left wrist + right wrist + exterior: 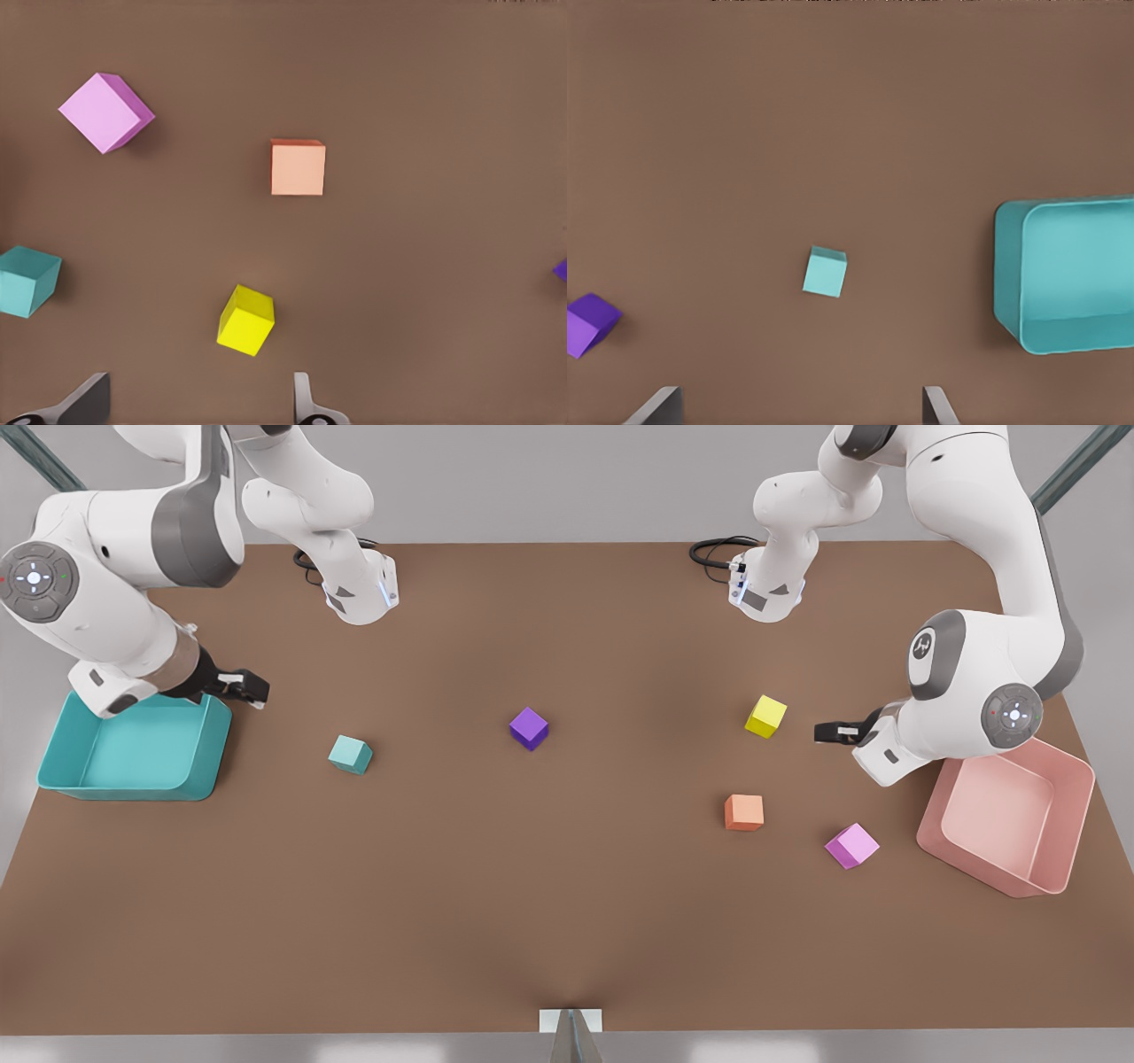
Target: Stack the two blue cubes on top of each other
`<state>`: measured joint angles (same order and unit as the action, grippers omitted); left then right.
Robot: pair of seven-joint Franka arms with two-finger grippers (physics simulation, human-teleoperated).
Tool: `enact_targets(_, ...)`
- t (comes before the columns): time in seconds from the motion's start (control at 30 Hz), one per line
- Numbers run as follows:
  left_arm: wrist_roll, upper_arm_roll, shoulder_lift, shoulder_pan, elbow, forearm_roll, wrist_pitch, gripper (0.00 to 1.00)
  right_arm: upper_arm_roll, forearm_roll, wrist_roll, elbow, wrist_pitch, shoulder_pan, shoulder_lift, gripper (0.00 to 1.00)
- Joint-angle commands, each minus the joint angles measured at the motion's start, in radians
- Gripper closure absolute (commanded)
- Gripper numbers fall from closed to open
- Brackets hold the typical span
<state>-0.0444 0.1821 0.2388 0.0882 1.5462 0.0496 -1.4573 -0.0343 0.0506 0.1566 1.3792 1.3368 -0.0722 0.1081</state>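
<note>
Both claws spread wide, nothing stacked yet.
The right gripper (255, 688) hangs beside the teal bin (133, 788), with one blue cube (350, 754) just ahead of it, sitting flat and slightly askew. The left gripper (822, 732) hovers near the yellow cube (766, 716), with the second blue cube (27, 281) off to its side, turned corner-on.

**Brown table against a grey backdrop**

A wide, matte brown table (496, 903) is seen from above, evenly lit, with soft shadows cast on its surface. Beyond its far edge a plain pale grey wall or floor (549, 478) is shown. Dark teal diagonal struts (1072, 465) are set at both upper corners. A small white bracket (570, 1020) is fixed at the near edge.
</note>
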Motion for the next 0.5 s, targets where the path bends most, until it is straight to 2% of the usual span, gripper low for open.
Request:
enact_targets(0.0, -0.014, 0.000, -0.001, -0.001, -0.001, 0.000, -0.006, 0.00, -0.001, 0.000, -0.037, 0.000, 0.021, 0.003, 0.001, 0.00)
enact_targets(0.07, -0.014, 0.000, -0.001, -0.001, -0.001, 0.000, -0.006, 0.00, -0.004, 0.002, -0.049, 0.003, 0.009, 0.002, 0.031, 0.00)
enact_targets(0.13, -0.014, 0.000, -0.001, -0.002, 0.000, 0.000, -0.006, 0.00, -0.009, 0.029, 0.061, 0.092, 0.021, -0.063, 0.058, 0.00)
enact_targets(0.23, -0.014, 0.000, -0.003, -0.002, -0.002, 0.000, -0.006, 0.00, -0.009, 0.026, 0.227, 0.310, 0.214, -0.090, 0.045, 0.00)
enact_targets(0.47, -0.015, 0.002, -0.003, -0.002, -0.002, 0.000, -0.005, 0.00, 0.002, -0.069, 0.273, 0.584, 0.541, -0.021, 0.050, 0.00)
